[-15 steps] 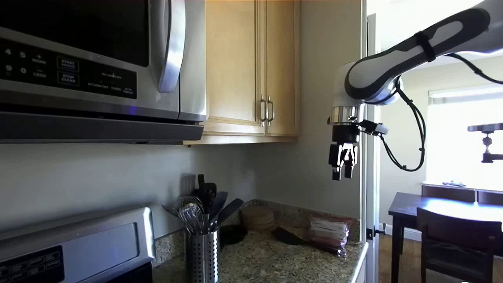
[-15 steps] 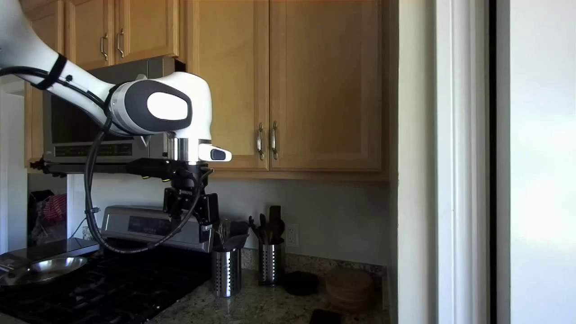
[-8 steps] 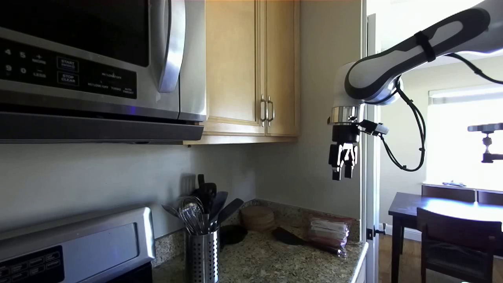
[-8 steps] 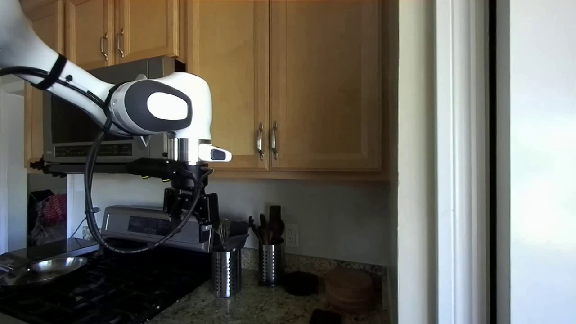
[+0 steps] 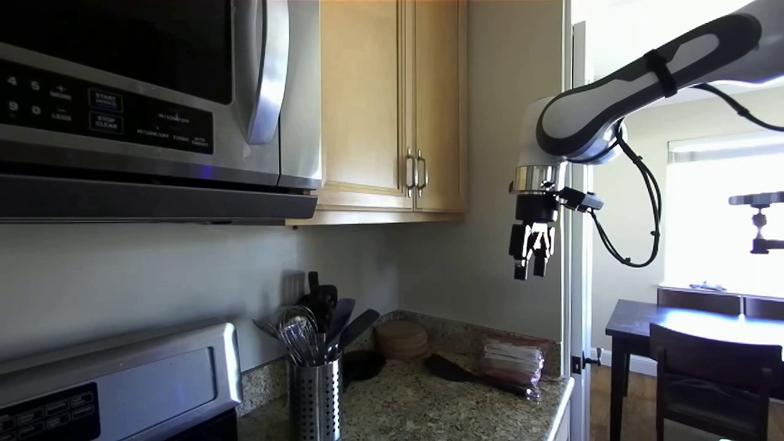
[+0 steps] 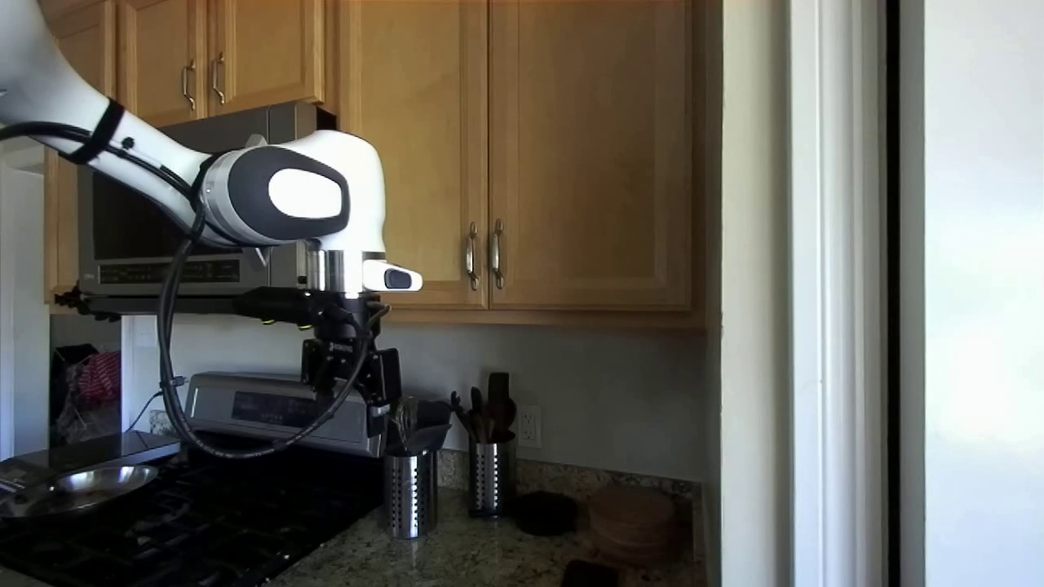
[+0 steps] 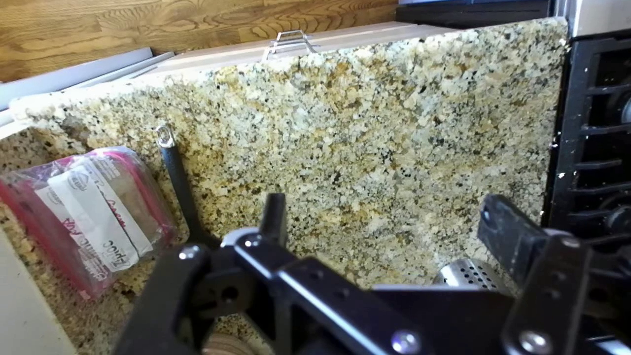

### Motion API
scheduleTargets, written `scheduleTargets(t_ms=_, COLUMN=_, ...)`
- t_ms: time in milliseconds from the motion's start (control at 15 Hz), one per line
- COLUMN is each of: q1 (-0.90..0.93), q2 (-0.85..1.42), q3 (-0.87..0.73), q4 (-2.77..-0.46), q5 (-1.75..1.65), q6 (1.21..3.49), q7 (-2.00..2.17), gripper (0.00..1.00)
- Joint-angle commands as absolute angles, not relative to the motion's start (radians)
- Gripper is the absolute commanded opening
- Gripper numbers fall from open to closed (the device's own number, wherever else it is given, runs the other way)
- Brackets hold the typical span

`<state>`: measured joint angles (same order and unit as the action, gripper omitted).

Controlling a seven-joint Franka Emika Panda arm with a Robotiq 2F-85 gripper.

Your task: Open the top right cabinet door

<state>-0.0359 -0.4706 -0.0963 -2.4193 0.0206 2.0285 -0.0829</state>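
Observation:
The top right cabinet door (image 6: 591, 155) is a tall maple panel, closed, with a slim metal bar handle (image 6: 497, 254) near its left edge. In an exterior view the door (image 5: 438, 104) and its handle (image 5: 422, 173) show at an angle, beside the matching left door (image 5: 361, 98). My gripper (image 5: 530, 268) points down, apart from the door, with its fingertips lower than the handle. In an exterior view the gripper (image 6: 352, 403) hangs left of the handles. In the wrist view the gripper (image 7: 382, 204) has its fingers wide apart with nothing between them; the door is out of view there.
The microwave (image 5: 122, 92) stands left of the cabinets. Below are utensil holders (image 6: 412, 493) (image 6: 492, 474), a stack of round wooden pieces (image 5: 401, 339), a bagged packet (image 7: 93, 212) and a black utensil (image 7: 180, 182) on the granite counter (image 7: 374, 133). A wall (image 5: 508, 122) adjoins the right door.
The arm and gripper have shifted very slightly, left in an exterior view and right in another. The cabinet doors have not moved.

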Motion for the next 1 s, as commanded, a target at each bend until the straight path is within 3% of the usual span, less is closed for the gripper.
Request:
scheduleTargets(t_ms=0, q1=-0.053, q2=-0.416, q3=-0.097, q4=-2.364, q5=0.026, q6=2.116, q7=-0.063, gripper=1.0)
scheduleTargets(t_ms=600, q1=-0.058, q2=-0.289, q3=-0.108, q4=-2.168, q5=0.042, q6=2.406, q7=-0.06, gripper=1.0)
scheduleTargets(t_ms=933, q1=-0.057, q2=-0.275, q3=-0.103, q4=-2.146, q5=0.032, q6=2.399, q7=-0.072, gripper=1.0)
